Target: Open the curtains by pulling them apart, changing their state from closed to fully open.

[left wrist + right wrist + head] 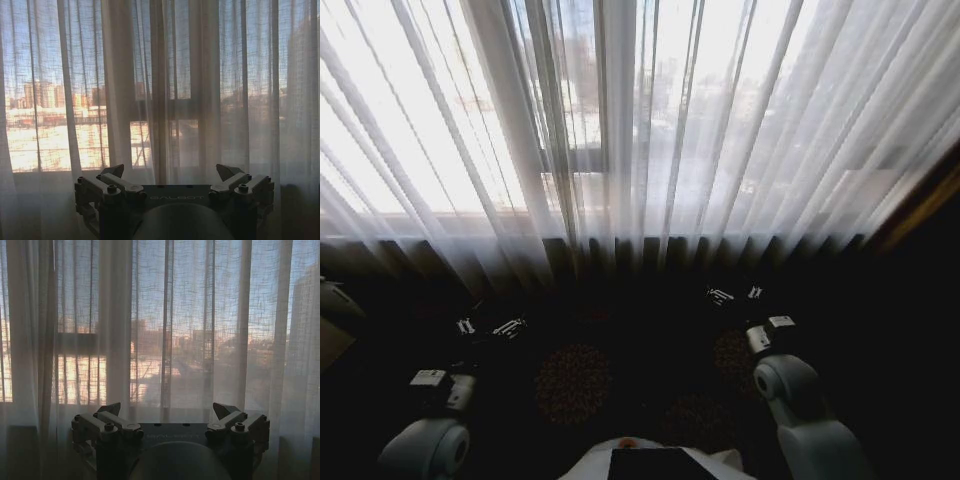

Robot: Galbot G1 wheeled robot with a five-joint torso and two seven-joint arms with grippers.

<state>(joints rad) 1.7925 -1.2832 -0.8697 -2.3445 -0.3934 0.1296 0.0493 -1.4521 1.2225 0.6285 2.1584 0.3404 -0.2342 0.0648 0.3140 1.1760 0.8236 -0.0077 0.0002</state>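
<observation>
The curtains [650, 130] hang shut across the whole window, two sheer off-white pleated panels meeting near the middle, where folds bunch thickly [165, 90]. City buildings show faintly through the weave [170, 325]. My left gripper [486, 327] is held low in front of the fabric on the left, open, with nothing between its fingers [170, 172]. On the right, my right gripper [737, 294] is also open and short of the cloth [167, 410]. Neither touches the curtains.
A dark carpet with round patterned spots [574, 380] lies below the arms. A dark sill or wall base [620, 255] runs under the curtain hems. A brown wooden edge [920, 205] slants at the right. A grey object [335, 300] sits at far left.
</observation>
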